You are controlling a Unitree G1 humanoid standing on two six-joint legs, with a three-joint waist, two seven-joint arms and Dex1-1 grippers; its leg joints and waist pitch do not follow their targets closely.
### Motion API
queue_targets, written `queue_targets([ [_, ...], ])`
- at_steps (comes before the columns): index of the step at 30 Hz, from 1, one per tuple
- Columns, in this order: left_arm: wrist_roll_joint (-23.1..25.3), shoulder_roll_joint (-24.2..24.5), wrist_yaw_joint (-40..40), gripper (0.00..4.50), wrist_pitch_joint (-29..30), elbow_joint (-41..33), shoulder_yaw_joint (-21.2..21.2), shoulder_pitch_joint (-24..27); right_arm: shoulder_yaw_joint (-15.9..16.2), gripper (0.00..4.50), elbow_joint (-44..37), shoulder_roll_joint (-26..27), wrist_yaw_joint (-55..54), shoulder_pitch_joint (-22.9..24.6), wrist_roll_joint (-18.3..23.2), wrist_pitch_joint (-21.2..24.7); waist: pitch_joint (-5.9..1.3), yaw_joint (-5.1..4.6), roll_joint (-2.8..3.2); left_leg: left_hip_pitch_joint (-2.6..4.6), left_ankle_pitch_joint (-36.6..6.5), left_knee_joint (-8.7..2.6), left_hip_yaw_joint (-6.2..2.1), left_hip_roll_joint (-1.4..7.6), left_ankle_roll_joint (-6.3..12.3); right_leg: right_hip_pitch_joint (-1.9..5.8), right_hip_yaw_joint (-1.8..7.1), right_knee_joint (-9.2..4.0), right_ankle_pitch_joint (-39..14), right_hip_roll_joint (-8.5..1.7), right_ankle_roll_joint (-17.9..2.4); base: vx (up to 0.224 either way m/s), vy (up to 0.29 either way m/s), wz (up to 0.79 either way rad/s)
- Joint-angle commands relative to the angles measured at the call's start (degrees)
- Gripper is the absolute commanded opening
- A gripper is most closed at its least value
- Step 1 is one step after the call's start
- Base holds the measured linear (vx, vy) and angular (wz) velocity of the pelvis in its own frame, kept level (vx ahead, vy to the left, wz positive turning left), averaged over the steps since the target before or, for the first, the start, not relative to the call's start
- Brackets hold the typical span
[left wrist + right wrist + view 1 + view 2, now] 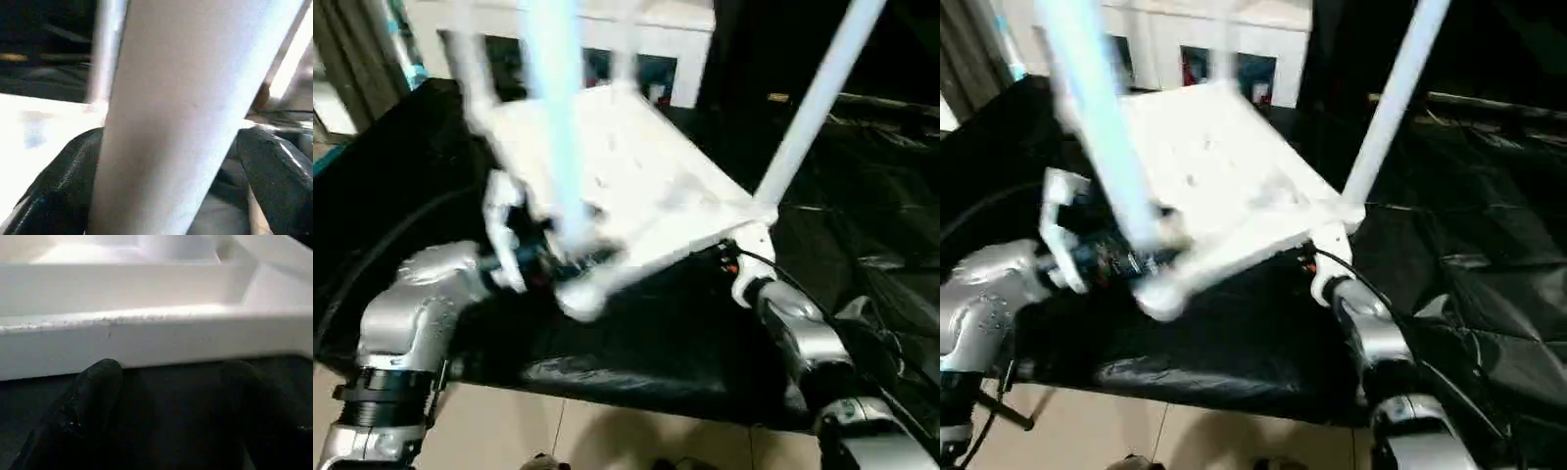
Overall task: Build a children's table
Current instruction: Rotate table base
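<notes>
White table top tilted, near rim above black sheet.

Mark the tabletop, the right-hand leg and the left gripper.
Tabletop (636, 186): left eye view, middle of its ribbed underside.
Right-hand leg (813, 108): left eye view, mid-tube.
Left gripper (171, 186): left wrist view, between its fingers, on the leg they straddle.

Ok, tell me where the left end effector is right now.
In the head views, the left end effector is at the left near corner of the upturned white tabletop, its black fingers either side of a white leg.
</notes>
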Motion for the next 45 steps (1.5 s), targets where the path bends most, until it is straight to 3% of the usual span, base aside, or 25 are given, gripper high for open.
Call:
queue_targets([
  [1,-1.1,-1.4,-2.6,4.49,0.4,-3.3,-4.3,-1.2,0.6,3.67,1.0,0.8,0.4,-1.8,-0.2,-0.4,-4.99,0.23,1.28,0.54,-8.3,-3.85,-2.31,3.92,0.39,3.61,4.02,-3.03,-8.7,-5.09,-14.4,0.000,0.000,0.00],
  [2,-0.3,-2.7,-2.2,4.49,0.0,-3.3,-5.5,-1.7,0.7,3.67,1.6,0.8,0.5,-2.2,-0.4,-0.7,-4.89,0.01,1.00,0.55,-9.4,-3.87,-2.27,3.94,0.21,3.61,4.06,-3.34,-10.6,-5.13,-14.0,0.000,0.000,0.00],
  [6,4.0,-8.3,0.2,4.49,-3.9,0.0,-9.9,-4.6,0.9,3.67,4.2,1.1,1.0,-3.6,-0.9,-2.0,-4.66,-0.20,0.88,0.68,-11.3,-3.72,-2.35,3.77,-0.01,3.43,4.08,-4.15,-16.3,-5.14,-12.0,0.000,0.000,0.00],
  [9,9.6,-12.1,4.6,4.49,-9.7,7.2,-12.2,-8.2,0.8,3.67,6.0,1.2,0.8,-4.6,-1.4,-3.0,-4.64,-0.23,0.96,0.62,-12.1,-3.62,-2.53,3.60,0.08,3.45,3.90,-4.76,-19.8,-5.12,-10.2,0.000,0.000,0.00],
  [11,12.9,-13.5,7.6,4.49,-13.0,12.0,-12.6,-10.7,0.8,3.67,6.5,1.2,0.3,-5.0,-1.8,-3.4,-4.77,-0.59,0.79,0.27,-12.0,-3.59,-2.69,3.44,0.33,3.67,3.70,-4.79,-20.2,-4.97,-9.5,0.000,0.000,0.00],
  [12,13.6,-13.7,8.5,4.49,-13.6,13.1,-12.6,-11.2,0.8,3.67,6.6,1.2,0.3,-5.1,-1.8,-3.4,-4.87,-0.59,1.13,0.49,-12.2,-3.47,-2.71,3.40,0.53,3.49,3.63,-4.95,-20.6,-4.95,-9.1,0.000,0.000,0.00],
  [14,17.3,-14.1,13.1,4.49,-16.5,18.0,-12.7,-13.7,0.8,3.67,7.0,1.1,0.1,-5.4,-1.9,-3.7,-4.78,-0.74,1.15,0.36,-12.4,-3.35,-2.71,3.19,1.20,3.44,3.45,-5.21,-22.0,-4.80,-8.5,0.000,0.000,0.00],
  [15,18.4,-14.1,14.2,4.49,-17.6,19.4,-12.7,-14.3,0.7,3.67,7.2,1.1,0.1,-5.5,-2.0,-3.8,-4.97,-0.65,0.93,0.26,-11.7,-3.24,-2.79,3.14,1.57,3.66,3.41,-5.05,-22.7,-5.03,-8.2,0.000,0.000,0.00],
  [16,19.5,-13.9,14.8,4.49,-18.1,20.9,-12.9,-15.0,0.5,3.67,7.0,1.1,1.0,-5.4,-1.5,-3.8,-5.00,-0.56,1.22,0.20,-11.3,-3.16,-2.74,2.97,1.99,3.60,3.39,-5.23,-23.0,-5.02,-8.0,0.000,0.000,0.00],
  [20,20.2,-16.2,14.9,4.49,-22.3,25.2,-12.9,-16.1,0.2,3.67,6.9,0.9,5.2,-4.5,-0.5,-4.6,-5.31,-0.13,1.84,0.19,-10.1,-3.12,-2.82,3.39,2.94,3.44,3.24,-4.95,-19.9,-5.02,-9.6,0.000,0.000,0.00],
  [22,20.0,-16.7,14.5,4.49,-23.8,26.3,-12.7,-16.2,0.0,3.67,6.1,0.5,6.3,-4.0,-0.2,-4.6,-5.33,-0.12,1.85,0.07,-10.7,-3.19,-2.87,3.47,3.17,3.49,3.13,-4.86,-18.4,-4.92,-10.5,0.000,0.000,0.00],
  [24,19.4,-15.9,11.4,4.49,-25.0,27.6,-12.7,-16.4,-0.4,3.67,4.1,-0.7,8.8,-3.1,0.8,-4.2,-5.37,-0.05,2.22,0.18,-11.5,-3.20,-2.93,3.50,3.17,3.50,3.12,-4.80,-17.9,-5.00,-10.9,0.000,0.000,0.00],
  [25,19.4,-14.7,9.4,4.49,-25.2,27.6,-13.1,-16.2,-0.5,3.67,3.0,-1.5,10.2,-2.6,1.2,-3.9,-5.32,-0.17,1.96,0.04,-11.9,-3.27,-2.96,3.62,3.33,3.59,3.14,-4.69,-17.8,-5.00,-11.0,0.000,0.000,0.00],
  [26,19.4,-13.2,6.9,4.49,-25.4,27.6,-13.5,-16.0,-0.6,3.67,1.8,-2.5,11.9,-2.0,1.7,-3.5,-5.41,0.07,2.22,-0.04,-11.7,-3.27,-3.03,3.67,3.43,3.71,3.15,-4.53,-17.5,-5.11,-11.1,0.000,0.000,0.00],
  [30,19.1,-7.8,-2.4,4.49,-24.4,27.6,-15.0,-15.4,-1.1,3.67,-1.9,-6.2,17.4,0.2,3.0,-2.8,-5.32,0.51,2.28,0.02,-10.4,-3.18,-2.75,3.70,4.14,3.57,3.23,-4.29,-17.1,-5.01,-11.2,0.000,0.000,0.00],
  [32,19.2,-6.4,-5.2,4.49,-24.5,28.8,-15.3,-15.9,-1.2,3.67,-3.2,-7.9,20.1,1.2,3.2,-2.7,-5.25,1.15,2.85,0.13,-10.2,-3.06,-2.60,3.61,4.14,3.38,3.24,-4.50,-18.8,-5.01,-10.8,0.000,0.000,0.00],
  [34,22.4,-3.7,-8.5,4.49,-27.1,32.5,-17.5,-17.5,-0.7,3.67,-5.4,-10.8,24.1,2.8,3.3,-2.7,-5.14,1.30,2.91,0.18,-11.0,-3.16,-2.57,3.47,4.19,3.29,3.08,-4.93,-20.9,-4.75,-9.8,0.000,0.000,0.00],
  [35,24.2,-2.8,-8.9,4.49,-28.6,34.1,-18.5,-18.3,-0.4,3.67,-6.7,-11.8,25.8,3.4,3.5,-2.2,-5.28,1.62,3.05,0.49,-11.4,-3.19,-2.70,3.74,3.99,3.09,3.18,-4.76,-21.1,-4.86,-9.4,0.000,0.000,0.00],
  [40,32.0,-1.1,-6.9,4.49,-35.7,42.6,-22.4,-22.6,2.0,3.67,-14.3,-16.8,34.1,6.8,4.1,-0.1,-5.21,2.45,2.73,0.29,-11.1,-3.22,-2.73,3.38,4.20,3.21,3.02,-5.38,-23.6,-4.84,-7.0,0.000,0.000,0.00],
  [41,32.8,-1.6,-6.1,4.22,-37.2,45.0,-22.6,-24.0,2.9,3.67,-16.4,-18.3,36.3,7.6,4.2,0.6,-5.31,2.76,2.86,0.39,-10.8,-3.15,-2.77,3.45,4.25,3.28,3.08,-5.30,-23.6,-5.03,-6.7,0.000,0.000,0.00],
  [42,33.4,-1.9,-5.7,4.22,-38.2,46.8,-22.8,-25.0,3.6,3.67,-18.1,-19.3,37.9,8.2,4.3,1.3,-5.38,2.90,2.67,0.20,-10.5,-3.16,-2.81,3.42,4.41,3.39,2.95,-5.32,-23.7,-5.04,-6.4,0.000,0.000,0.00],
  [43,34.2,-2.4,-5.3,4.14,-39.5,49.0,-23.1,-26.3,4.3,3.67,-20.2,-20.6,39.7,8.7,4.3,2.0,-5.31,2.94,2.92,0.14,-10.4,-3.10,-2.73,3.27,4.66,3.37,2.88,-5.49,-23.9,-4.91,-6.3,0.000,0.000,0.00],
  [44,34.6,-2.8,-5.2,4.11,-40.7,50.7,-23.2,-27.2,4.6,3.67,-21.8,-21.2,40.7,9.0,4.2,2.8,-5.30,3.18,2.69,0.17,-10.5,-3.10,-2.73,3.19,5.10,3.39,2.81,-5.70,-24.0,-4.75,-5.7,0.000,0.000,0.00],
  [45,34.8,-3.0,-5.2,4.01,-41.4,51.7,-23.3,-27.7,4.8,3.67,-22.7,-21.5,41.2,9.2,4.2,3.2,-5.51,3.30,2.63,-0.02,-9.8,-3.16,-2.92,3.48,5.14,3.50,2.79,-5.24,-22.6,-5.09,-6.3,0.000,0.000,0.00],
])
